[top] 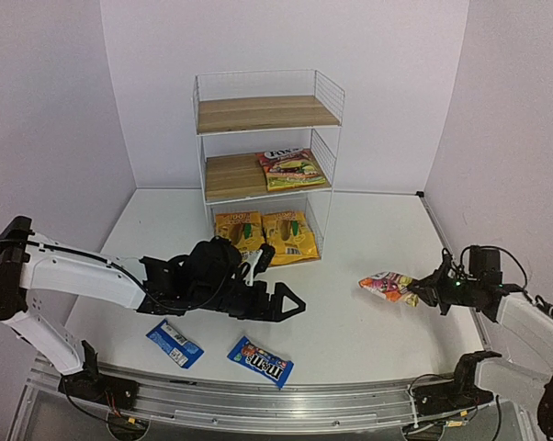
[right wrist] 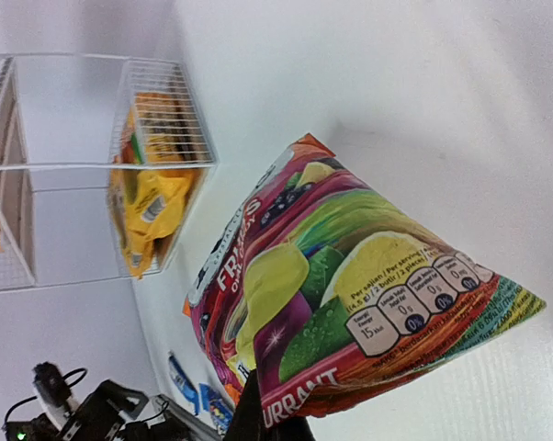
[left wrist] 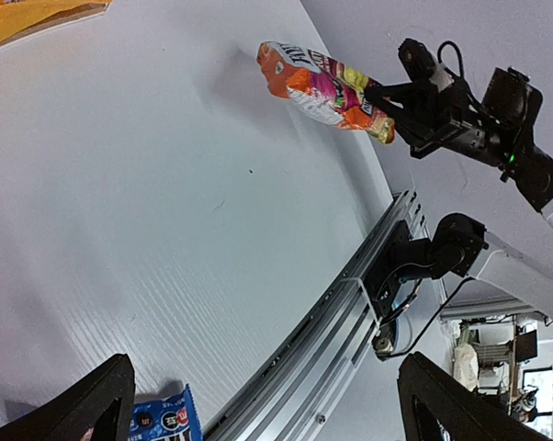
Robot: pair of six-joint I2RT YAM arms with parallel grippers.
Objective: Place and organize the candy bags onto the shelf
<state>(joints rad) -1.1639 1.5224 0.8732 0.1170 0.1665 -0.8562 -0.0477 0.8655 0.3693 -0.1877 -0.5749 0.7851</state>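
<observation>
table [top: 350,331]: white | rail [top: 304,404]: metal, near edge | walls [top: 286,37]: pale

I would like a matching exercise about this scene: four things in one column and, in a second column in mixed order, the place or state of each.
Things:
1. yellow bags
2. blue packets
3. right gripper
4. left gripper

Places or states:
a. shut on a red-pink bag
b. lowest level of the shelf
c. open, holding nothing
d. flat on the table, near the arms

Pairs: 1-b, 2-d, 3-a, 4-c

candy bag [right wrist: 350,303]: glossy plastic | shelf [top: 258,114]: wire, wood-grain boards | table [top: 350,335]: matt
</observation>
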